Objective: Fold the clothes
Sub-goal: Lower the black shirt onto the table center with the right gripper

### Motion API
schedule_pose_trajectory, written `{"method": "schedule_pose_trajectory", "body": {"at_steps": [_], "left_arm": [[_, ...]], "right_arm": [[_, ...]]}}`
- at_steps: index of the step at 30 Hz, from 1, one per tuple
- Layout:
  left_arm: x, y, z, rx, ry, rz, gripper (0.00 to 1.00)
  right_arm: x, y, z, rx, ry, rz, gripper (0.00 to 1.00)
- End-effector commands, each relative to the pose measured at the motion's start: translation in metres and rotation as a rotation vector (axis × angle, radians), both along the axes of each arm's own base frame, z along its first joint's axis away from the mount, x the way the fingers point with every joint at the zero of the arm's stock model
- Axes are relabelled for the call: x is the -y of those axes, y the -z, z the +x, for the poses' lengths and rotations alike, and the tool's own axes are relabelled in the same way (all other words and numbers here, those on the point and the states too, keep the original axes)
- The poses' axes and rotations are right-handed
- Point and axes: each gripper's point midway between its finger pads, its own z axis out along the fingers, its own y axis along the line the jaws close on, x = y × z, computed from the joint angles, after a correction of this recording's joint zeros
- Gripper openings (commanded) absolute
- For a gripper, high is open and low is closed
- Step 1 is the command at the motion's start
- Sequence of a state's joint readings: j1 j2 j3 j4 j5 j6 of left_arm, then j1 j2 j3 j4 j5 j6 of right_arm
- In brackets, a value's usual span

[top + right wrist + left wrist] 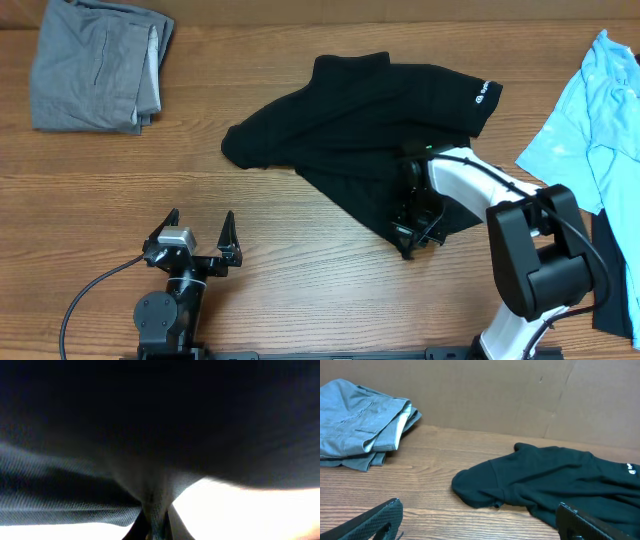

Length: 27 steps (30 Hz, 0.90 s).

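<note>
Right gripper (412, 232) pinching black T-shirt (370, 120) | left gripper (199, 232) open | grey garment (95, 65) well apart

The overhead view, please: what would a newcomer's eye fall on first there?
The crumpled black T-shirt in the middle stands out, with the right end effector pinching its near edge. A folded grey garment lies in the far left corner and a light-blue shirt at the right edge. The left end effector sits open near the front.

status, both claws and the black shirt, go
Left claw open, clear of cloth. Right claw shut on black T-shirt at its near edge. Grey garment folded at left, light-blue shirt at right, neither in the way.
</note>
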<state>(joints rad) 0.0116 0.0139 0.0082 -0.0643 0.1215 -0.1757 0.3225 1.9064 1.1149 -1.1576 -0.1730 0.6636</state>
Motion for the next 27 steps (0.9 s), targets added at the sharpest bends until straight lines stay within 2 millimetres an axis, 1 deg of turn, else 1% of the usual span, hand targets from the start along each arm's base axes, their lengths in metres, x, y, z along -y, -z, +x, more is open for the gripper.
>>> {"method": "schedule_pose_trajectory", "body": {"at_steps": [1,5,10,14,17,20,24,27], "left_arm": [[-0.001,0.001,0.0,0.004,-0.003,0.023,1.0],[-0.001,0.001,0.0,0.004,-0.003,0.023,1.0],[-0.001,0.001,0.0,0.004,-0.003,0.023,1.0],[-0.001,0.001,0.0,0.004,-0.003,0.023,1.0],[-0.001,0.001,0.0,0.004,-0.003,0.023,1.0],[-0.001,0.001,0.0,0.004,-0.003,0.023,1.0],[-0.001,0.001,0.0,0.004,-0.003,0.023,1.0],[-0.001,0.001,0.0,0.004,-0.006,0.024,1.0]], "right_arm": [[0.027,0.001,0.011,0.031,0.046,-0.092,0.04],[0.041,-0.001,0.018,0.04,0.078,-0.104,0.04],[0.069,-0.001,0.022,0.045,0.135,-0.169,0.04],[0.085,0.002,0.036,0.088,0.205,-0.167,0.04],[0.094,0.004,0.046,0.121,0.247,-0.157,0.04],[0.091,0.005,0.051,0.132,0.288,-0.105,0.04],[0.074,0.005,0.06,0.151,0.321,0.005,0.04],[0.067,0.003,0.063,0.152,0.331,0.047,0.04]]}}
